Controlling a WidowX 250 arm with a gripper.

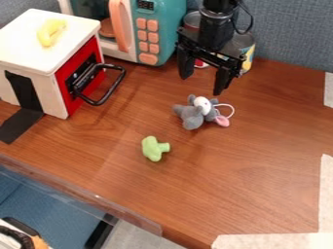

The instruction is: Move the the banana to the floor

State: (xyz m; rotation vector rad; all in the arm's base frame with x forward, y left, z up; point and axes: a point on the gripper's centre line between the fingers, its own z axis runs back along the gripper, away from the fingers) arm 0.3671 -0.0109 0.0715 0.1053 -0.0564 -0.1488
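Observation:
The black gripper (pixel 203 83) hangs open over the back of the wooden table, above and just behind a grey plush mouse, with nothing between its fingers. A yellow banana (pixel 50 32) lies on the white top of a small toy oven (pixel 71 24) at the upper left, well to the left of the gripper and apart from it.
On the table (pixel 247 180) lie the plush mouse (pixel 193 115) and a green broccoli-like toy (pixel 153 148). A teal toy microwave (pixel 159 29) and cans (pixel 245 47) stand at the back. The oven's black handle (pixel 117 87) juts out. A clear strip (pixel 84 194) lines the front edge.

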